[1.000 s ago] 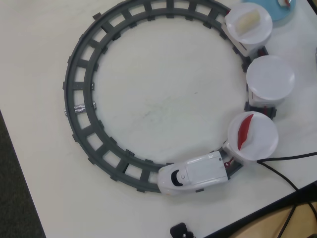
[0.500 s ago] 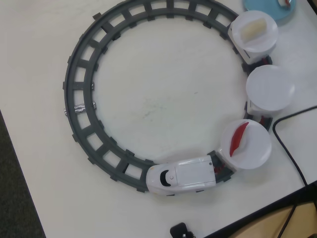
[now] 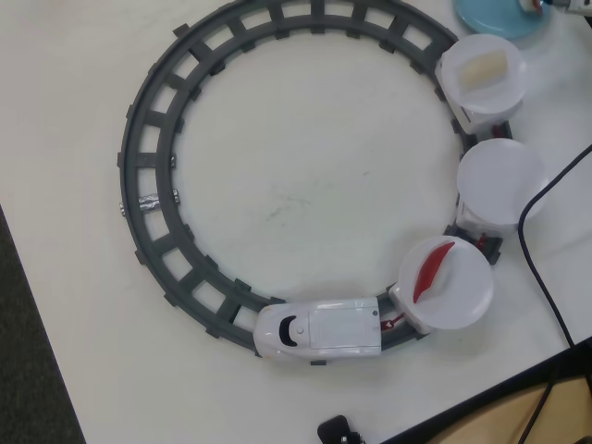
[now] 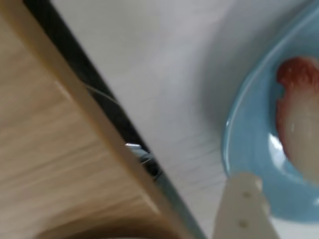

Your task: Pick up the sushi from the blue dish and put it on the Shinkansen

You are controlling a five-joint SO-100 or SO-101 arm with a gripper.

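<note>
The blue dish (image 3: pixel 495 17) lies at the top right corner of the overhead view, cut off by the frame. The wrist view shows its rim (image 4: pixel 244 149) close up, with the reddish-orange and pale sushi (image 4: pixel 299 119) lying in it. One white finger (image 4: pixel 243 204) of my gripper pokes in from the bottom, just over the dish's near rim and apart from the sushi. The other finger is out of view. The white Shinkansen (image 3: pixel 319 331) stands on the grey track (image 3: pixel 148 157) at the bottom and pulls three plate-topped cars.
The first plate (image 3: pixel 462 301) carries a slim dark-red piece (image 3: pixel 433 270), the middle plate (image 3: pixel 501 176) is bare, and the last plate (image 3: pixel 504 88) carries a cream block (image 3: pixel 485 69). A black cable (image 3: pixel 541 268) runs along the right. The table edge (image 4: pixel 99 114) borders wood.
</note>
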